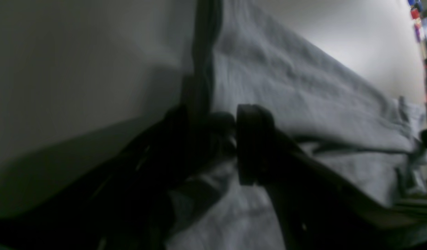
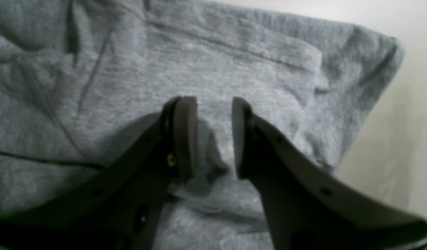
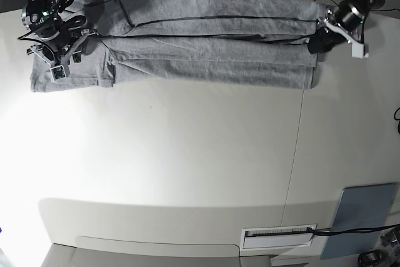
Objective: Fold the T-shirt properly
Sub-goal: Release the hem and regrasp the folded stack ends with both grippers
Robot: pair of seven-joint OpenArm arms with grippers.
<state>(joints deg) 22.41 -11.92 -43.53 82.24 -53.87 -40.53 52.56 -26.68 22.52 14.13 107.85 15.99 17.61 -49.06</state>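
The T-shirt [image 3: 206, 45] lies long from 9 to 3 o'clock at the table's far edge. The right gripper [image 2: 213, 135] hovers part-open over its 9 o'clock end; the left gripper [image 1: 231, 139] is part-open at the 3 o'clock end

We see the T-shirt [image 3: 206, 48] in heather grey, a fine pale fleck through the knit, with thin dark lines along its folds. The tabletop [image 3: 187, 154] is off-white, crossed by one thin dark seam. Both the left hand [image 1: 234, 146] and the right hand [image 2: 213, 135] are matt black. A flat blue-grey pad [image 3: 362, 217] lies on the tabletop.
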